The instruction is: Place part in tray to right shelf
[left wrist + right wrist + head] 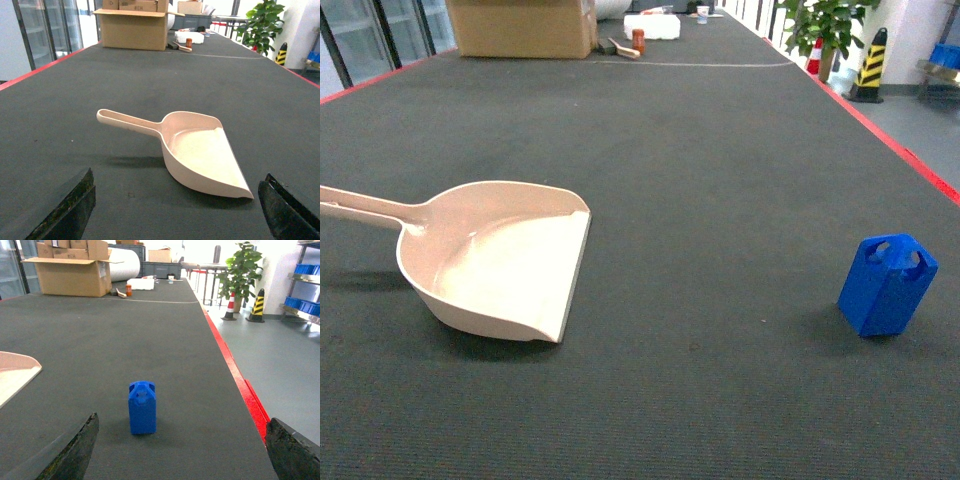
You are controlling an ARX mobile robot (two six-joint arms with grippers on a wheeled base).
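Smooth beige tray [500, 262], boxy blue part [886, 284] — apart

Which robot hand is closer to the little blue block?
Right. The right gripper is open with the blue block standing just ahead of it. The left gripper faces the beige tray, the block out of its view.

Blue part [142, 407] stands upright on the dark table mat [165, 340], alone. Right gripper [182, 450] fingers spread wide, tips at 7 and 5 o'clock, part between and beyond them. Tray [15, 372] lip at 9 o'clock. Cardboard box [70, 275] at 11 o'clock.
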